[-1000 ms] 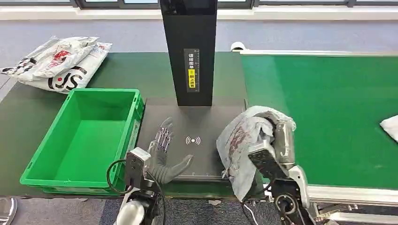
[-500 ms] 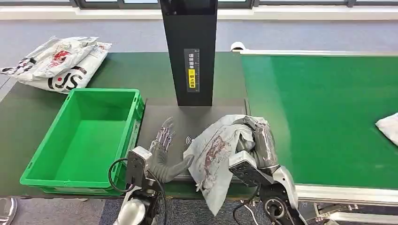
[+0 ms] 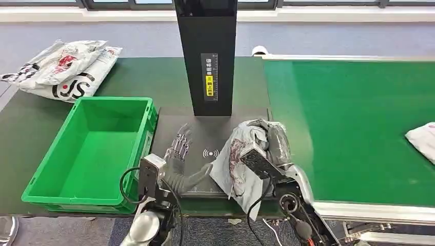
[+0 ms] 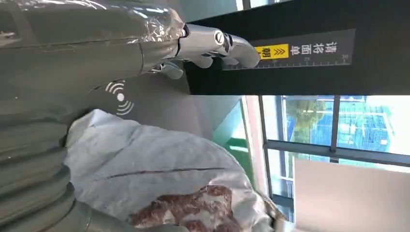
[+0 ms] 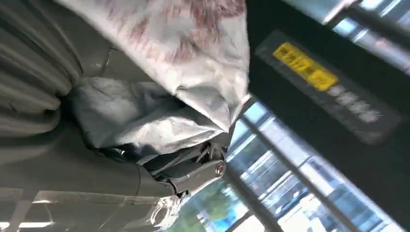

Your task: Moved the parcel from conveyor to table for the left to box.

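Observation:
A crumpled grey parcel bag with dark red print (image 3: 237,163) hangs over the black scanner pad (image 3: 205,134), gripped by my right hand (image 3: 269,148). The same parcel (image 5: 193,58) shows up close in the right wrist view with my fingers (image 5: 198,175) wrapped around it. My left hand (image 3: 178,156) lies flat and open on the pad just left of the parcel, fingers (image 4: 212,43) stretched out toward the black post. In the left wrist view the parcel (image 4: 159,179) sits right beside that hand. The green box (image 3: 92,151) stands empty to the left.
A black scanner post (image 3: 206,51) rises behind the pad. Several white printed bags (image 3: 64,69) lie at the table's far left. The green conveyor belt (image 3: 354,123) runs on the right, with another white parcel (image 3: 423,138) at its right edge.
My right hand has carried the parcel a little leftward over the scanner pad, lowering it beside my left hand. The left hand has stayed put. The parcel on the belt drifted slightly.

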Tool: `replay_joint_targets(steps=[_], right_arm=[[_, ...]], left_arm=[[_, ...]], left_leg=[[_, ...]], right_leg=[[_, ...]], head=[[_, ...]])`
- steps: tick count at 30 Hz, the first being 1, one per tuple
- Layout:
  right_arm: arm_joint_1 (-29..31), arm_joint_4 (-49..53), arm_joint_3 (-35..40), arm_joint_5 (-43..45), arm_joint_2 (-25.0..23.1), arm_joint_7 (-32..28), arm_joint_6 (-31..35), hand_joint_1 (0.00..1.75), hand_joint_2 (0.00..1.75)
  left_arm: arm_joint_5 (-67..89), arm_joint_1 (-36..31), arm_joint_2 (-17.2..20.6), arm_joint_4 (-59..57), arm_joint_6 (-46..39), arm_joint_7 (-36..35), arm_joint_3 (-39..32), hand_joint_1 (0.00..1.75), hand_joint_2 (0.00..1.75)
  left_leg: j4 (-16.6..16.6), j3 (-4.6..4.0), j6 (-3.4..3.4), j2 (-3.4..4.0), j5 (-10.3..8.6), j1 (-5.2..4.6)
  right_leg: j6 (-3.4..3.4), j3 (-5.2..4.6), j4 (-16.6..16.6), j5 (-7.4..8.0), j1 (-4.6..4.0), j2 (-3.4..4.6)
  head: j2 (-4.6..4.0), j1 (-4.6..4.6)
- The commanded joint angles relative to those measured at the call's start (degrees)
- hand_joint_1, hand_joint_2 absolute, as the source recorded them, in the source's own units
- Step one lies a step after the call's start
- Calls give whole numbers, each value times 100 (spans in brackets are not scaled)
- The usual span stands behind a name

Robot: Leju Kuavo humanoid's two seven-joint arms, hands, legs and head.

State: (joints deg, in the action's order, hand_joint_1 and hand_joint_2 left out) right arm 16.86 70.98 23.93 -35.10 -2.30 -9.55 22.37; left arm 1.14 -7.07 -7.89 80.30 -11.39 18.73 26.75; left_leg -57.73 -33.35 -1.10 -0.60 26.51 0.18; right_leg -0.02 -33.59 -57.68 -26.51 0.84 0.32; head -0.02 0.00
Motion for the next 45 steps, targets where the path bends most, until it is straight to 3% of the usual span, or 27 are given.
replay_joint_targets(steps=[1,8,14,21,24,30,32,37,45], right_arm=[[389,-1597,-247,-2,-92,57,186,0,175],[182,-1711,-516,-31,-56,231,201,0,175],[92,-1735,-968,86,-50,36,335,0,175],[-136,-1029,-1089,-24,-31,425,-101,0,175],[-297,-368,-1300,394,-114,9,-159,0,175],[-340,-198,-1298,416,-107,93,-226,0,175],[-507,412,-1378,1109,-132,-507,-227,0,175],[-996,2479,-1294,1701,46,-659,-37,0,175],[-1243,3348,-1406,1729,9,-655,322,0,175]], left_arm=[[-41,-251,175,-396,24,-45,267,0,175],[-46,-197,221,-365,21,-51,230,0,175],[-37,-124,207,-323,39,-54,184,0,175],[31,-8,218,-212,17,-70,131,0,175],[65,47,212,-152,1,-75,72,0,175],[67,51,216,-145,2,-75,65,0,175],[96,97,209,-128,-33,-60,20,0,175],[117,173,210,-132,-67,22,-40,0,175],[116,167,156,-145,-147,89,-95,0,175]], left_leg=[[14,19,2,-3,-4,3],[17,20,1,-4,-5,7],[18,19,2,-4,-5,5],[7,9,1,0,1,0],[7,7,1,3,1,1],[6,5,1,5,2,3],[7,8,1,6,2,4],[-1,-10,2,-2,3,-4],[0,-5,5,-3,8,0]], right_leg=[[-2,24,19,4,-5,-8],[-4,25,23,5,-8,-13],[-2,24,25,6,-7,-14],[-2,8,8,-1,0,-7],[-3,7,7,0,-1,-4],[-3,7,10,2,-4,-2],[-3,9,12,3,-6,-3],[-1,-9,-4,-3,5,-6],[0,-3,1,-5,1,-7]], head=[[0,2],[2,2],[2,2],[2,2],[2,2],[2,2],[0,2],[2,2],[2,2]])
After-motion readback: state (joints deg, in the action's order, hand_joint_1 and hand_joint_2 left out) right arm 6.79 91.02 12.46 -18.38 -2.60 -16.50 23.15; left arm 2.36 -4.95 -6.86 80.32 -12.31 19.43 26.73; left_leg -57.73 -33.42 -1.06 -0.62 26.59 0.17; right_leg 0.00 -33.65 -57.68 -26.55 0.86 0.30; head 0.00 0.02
